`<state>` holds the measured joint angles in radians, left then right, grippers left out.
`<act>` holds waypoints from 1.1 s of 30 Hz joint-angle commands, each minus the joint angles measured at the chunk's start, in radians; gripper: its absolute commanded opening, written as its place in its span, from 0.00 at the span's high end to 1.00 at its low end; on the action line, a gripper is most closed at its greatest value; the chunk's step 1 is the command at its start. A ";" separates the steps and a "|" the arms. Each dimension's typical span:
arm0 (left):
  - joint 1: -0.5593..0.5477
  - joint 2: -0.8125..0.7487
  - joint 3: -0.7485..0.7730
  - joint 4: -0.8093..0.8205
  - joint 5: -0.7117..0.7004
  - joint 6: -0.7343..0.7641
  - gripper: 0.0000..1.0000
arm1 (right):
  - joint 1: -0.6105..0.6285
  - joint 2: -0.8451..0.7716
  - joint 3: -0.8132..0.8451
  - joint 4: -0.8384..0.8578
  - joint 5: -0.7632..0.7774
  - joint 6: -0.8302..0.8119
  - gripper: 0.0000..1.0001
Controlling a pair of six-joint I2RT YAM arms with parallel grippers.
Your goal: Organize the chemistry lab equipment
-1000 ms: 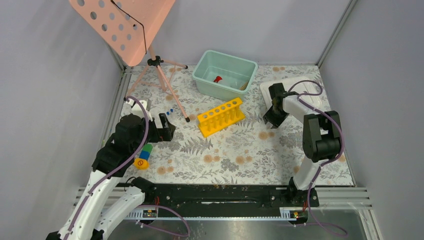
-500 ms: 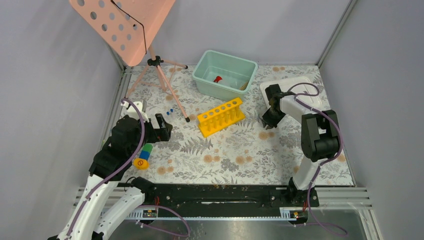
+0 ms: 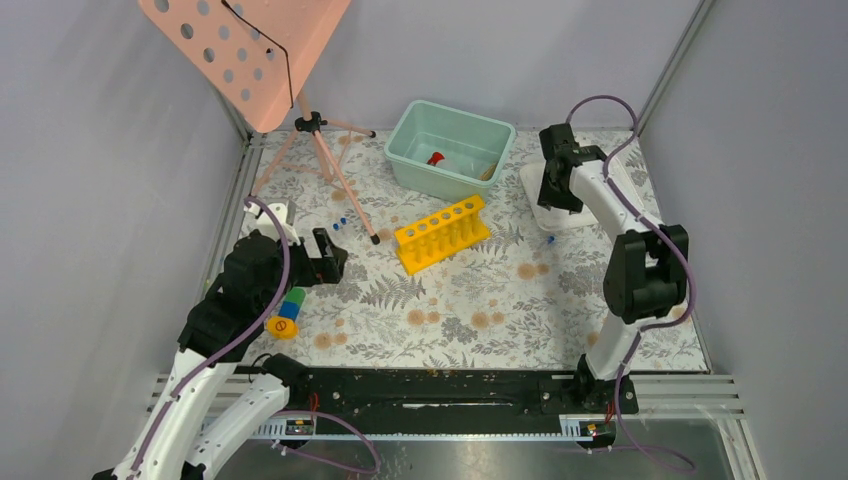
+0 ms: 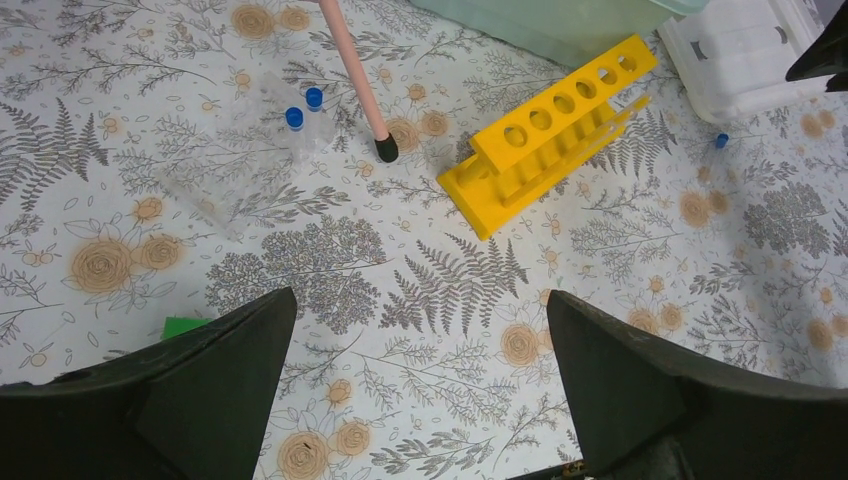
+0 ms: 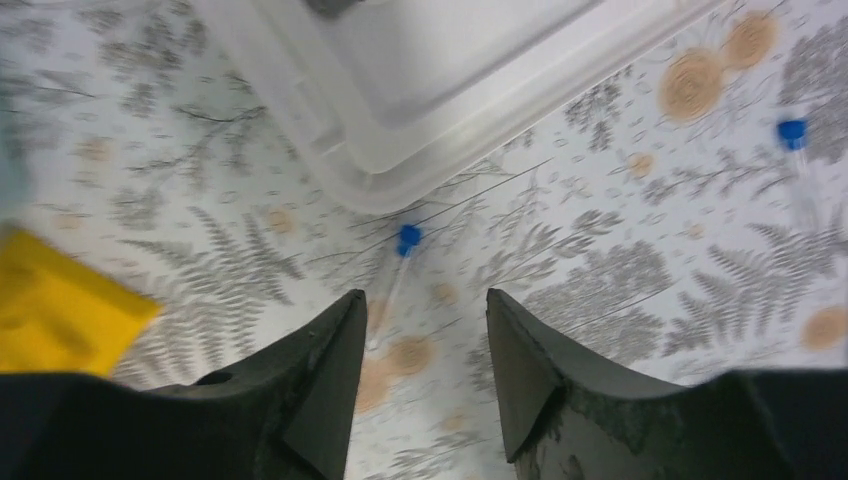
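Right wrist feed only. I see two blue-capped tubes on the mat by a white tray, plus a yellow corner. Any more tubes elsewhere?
Observer: Yes. Two more blue-capped tubes lie on the left arm's side, beside the pink stand's leg.
Operator: Is the yellow thing the rack? Loaded?
Observer: It is the yellow test-tube rack. The left wrist view shows no tubes in its holes.
Operator: Where's the bottle?
Observer: The red-capped bottle is inside the teal bin, behind the rack.
Operator: Left arm busy?
Observer: No. The left end effector is wide open above the mat, holding nothing.
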<state>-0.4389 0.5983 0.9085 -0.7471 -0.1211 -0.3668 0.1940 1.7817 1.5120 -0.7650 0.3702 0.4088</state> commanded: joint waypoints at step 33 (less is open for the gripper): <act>-0.095 0.016 0.016 0.041 -0.030 -0.004 0.01 | -0.038 0.090 -0.258 0.327 -0.156 -0.843 0.68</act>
<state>-0.5301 0.6106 0.9085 -0.7467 -0.1276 -0.3668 0.1577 1.8977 1.2434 -0.4805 0.2409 -0.3996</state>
